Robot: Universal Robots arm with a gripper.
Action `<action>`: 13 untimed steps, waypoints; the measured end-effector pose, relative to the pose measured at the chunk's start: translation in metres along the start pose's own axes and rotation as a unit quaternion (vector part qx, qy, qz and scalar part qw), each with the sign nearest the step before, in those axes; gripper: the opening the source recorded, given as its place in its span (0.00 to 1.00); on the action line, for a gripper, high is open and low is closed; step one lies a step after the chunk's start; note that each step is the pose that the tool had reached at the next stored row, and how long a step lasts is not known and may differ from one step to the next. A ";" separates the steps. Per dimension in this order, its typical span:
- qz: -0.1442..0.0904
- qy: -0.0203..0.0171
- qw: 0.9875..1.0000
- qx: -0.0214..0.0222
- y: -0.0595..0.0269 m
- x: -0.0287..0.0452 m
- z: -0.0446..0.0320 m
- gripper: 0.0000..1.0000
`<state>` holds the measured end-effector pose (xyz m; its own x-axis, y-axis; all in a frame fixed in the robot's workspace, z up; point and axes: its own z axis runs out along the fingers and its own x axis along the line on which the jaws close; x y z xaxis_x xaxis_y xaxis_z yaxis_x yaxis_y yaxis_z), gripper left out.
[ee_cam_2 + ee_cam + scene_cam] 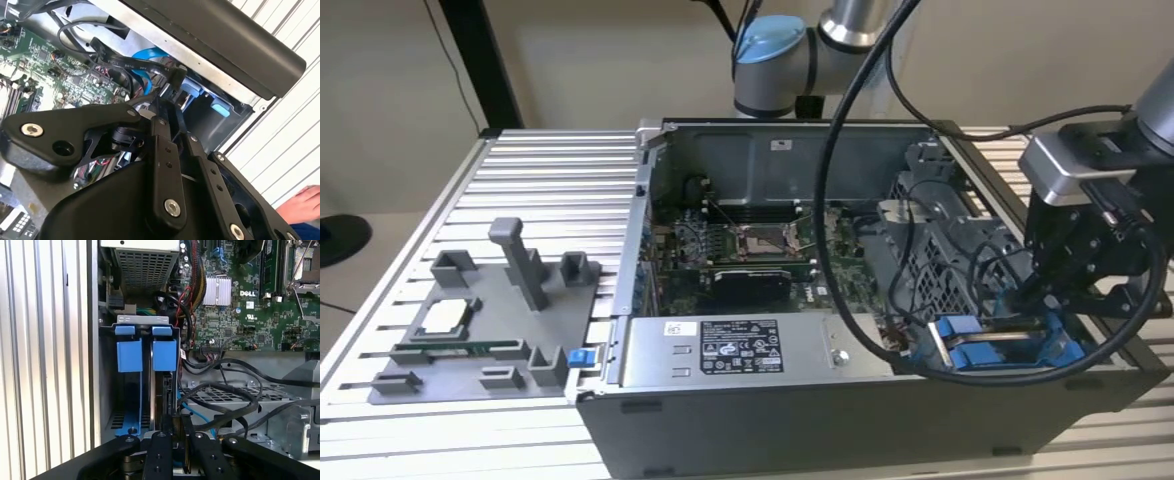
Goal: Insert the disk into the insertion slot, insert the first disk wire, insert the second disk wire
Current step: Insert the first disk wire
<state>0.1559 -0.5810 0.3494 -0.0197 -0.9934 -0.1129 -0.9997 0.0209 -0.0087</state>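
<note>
An open computer case (854, 420) lies on a table (547, 190) made of metal slats. In the exterior view the gripper (1054, 295) hangs over the corner of the case at that view's right, just above the insertion slot (1014, 345) with its blue rails. It points down into the slot. It is told to close, but if it is clamped on something, I cannot tell.

In the first wrist view the slot has two compartments side by side, each with a blue tab (129, 355) at its far end. One compartment is open down to its blue floor. In the other, a dark flat slab stands on its edge, and this seems to be the disk (161, 400) seen from the side, though its label is hidden. The gripper tip is at the near end of this slab, and whether they touch is not clear.

Black cables (235, 390) lie in loops on the metal cage beside the slot. A thin blue cable (145, 67) runs close to the gripper tip. The green motherboard (240, 315) is further inside the case.

A grey power box (720, 350) with a label sits along the front wall of the case. On the table at the exterior view's left lies a grey tray (400, 385) with small parts. In the second wrist view a person's hand (302, 202) rests on the slats near the case.
</note>
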 end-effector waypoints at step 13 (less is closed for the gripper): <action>-0.002 0.011 1.000 0.022 0.0078 0.0006 0.0037 0.00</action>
<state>0.1481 -0.5810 0.3455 -0.0155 -0.9957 -0.0913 -0.9983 0.0205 -0.0537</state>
